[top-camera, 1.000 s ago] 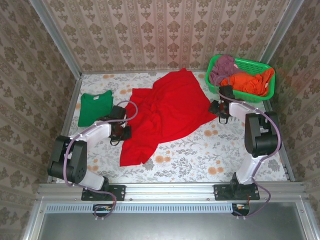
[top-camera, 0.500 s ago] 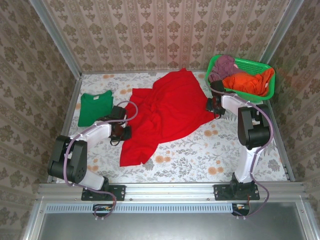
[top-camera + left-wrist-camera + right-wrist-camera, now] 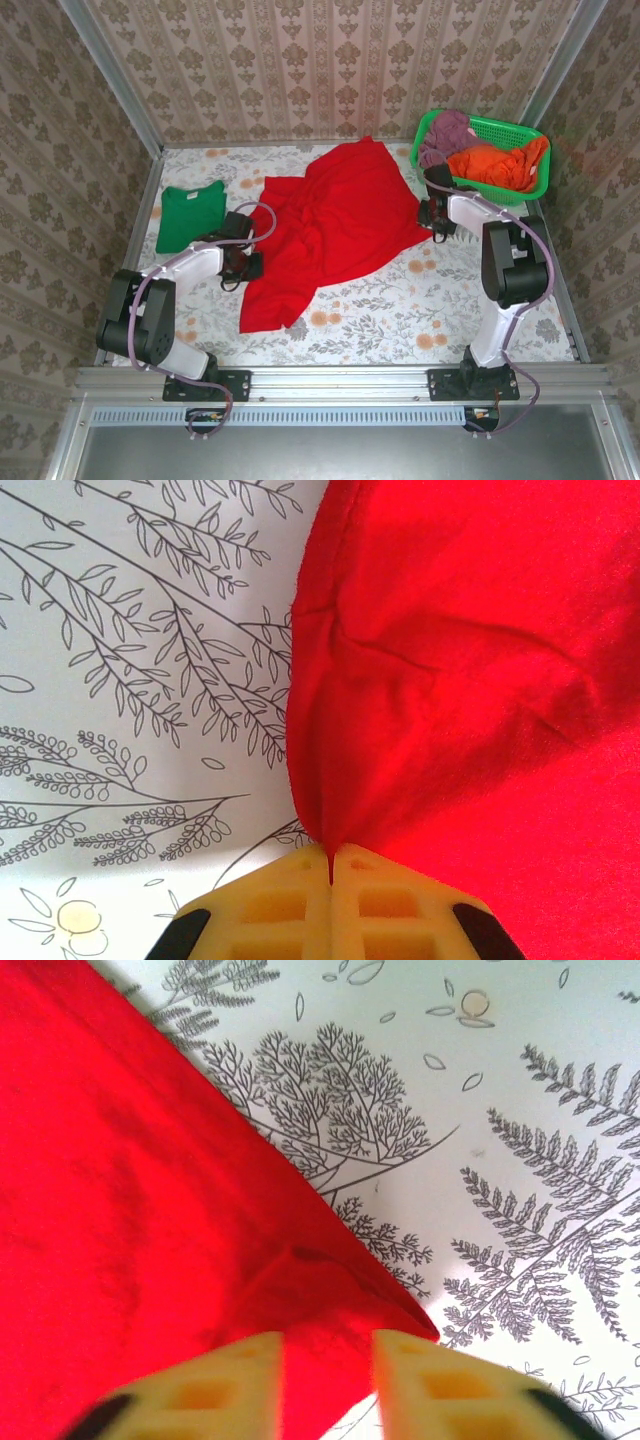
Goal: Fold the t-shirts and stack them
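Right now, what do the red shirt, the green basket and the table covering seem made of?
Red t-shirt: soft matte cloth, probably knit; it creases and bunches. Green basket: plastic, judging by its rigid mesh walls. Table covering: smooth printed sheet, cloth or vinyl, unclear.

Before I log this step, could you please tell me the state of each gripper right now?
Left gripper: closed, pinching the red t-shirt at its edge.
Right gripper: jaws open, straddling a corner of the red t-shirt.
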`<state>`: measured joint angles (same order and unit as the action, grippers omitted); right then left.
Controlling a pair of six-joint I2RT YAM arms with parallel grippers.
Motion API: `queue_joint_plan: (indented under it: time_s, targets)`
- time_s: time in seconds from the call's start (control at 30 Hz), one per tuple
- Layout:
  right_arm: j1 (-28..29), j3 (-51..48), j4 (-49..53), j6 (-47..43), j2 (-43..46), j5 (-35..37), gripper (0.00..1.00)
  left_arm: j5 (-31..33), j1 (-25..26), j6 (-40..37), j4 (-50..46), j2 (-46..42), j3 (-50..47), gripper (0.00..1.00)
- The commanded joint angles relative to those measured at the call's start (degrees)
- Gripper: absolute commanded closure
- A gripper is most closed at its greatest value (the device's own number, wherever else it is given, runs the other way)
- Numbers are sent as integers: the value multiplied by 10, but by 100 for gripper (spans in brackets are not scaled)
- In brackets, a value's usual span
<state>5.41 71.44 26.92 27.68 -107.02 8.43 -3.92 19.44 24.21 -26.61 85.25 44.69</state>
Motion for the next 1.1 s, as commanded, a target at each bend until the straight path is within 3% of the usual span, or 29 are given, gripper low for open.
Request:
queue_joint_plan:
  time_s: [0.0, 0.3, 0.43, 0.5, 0.67, 0.87, 1.07]
  targets:
    - [-1, 42, 16, -2, -18, 10, 52, -7, -4, -11, 0, 3, -4, 100]
    - [3, 105, 71, 4, -90, 26, 50, -7, -4, -9, 0, -5, -9, 100]
    - [2, 102, 82, 1, -94, 29, 57, -7, -5, -11, 1, -6, -10, 100]
    - [2, 92, 79, 2, -82, 34, 68, -7, -5, -11, 0, -7, -10, 100]
    - [2, 41, 43, 11, -21, 48, 98, -6, -6, -9, 0, -13, -14, 100]
    - [2, -30, -14, 21, 79, 44, 100, 5, -8, -4, -7, -41, -13, 100]
    - [3, -136, -89, 12, 267, 39, 100, 9, -22, 9, -43, -145, 4, 100]
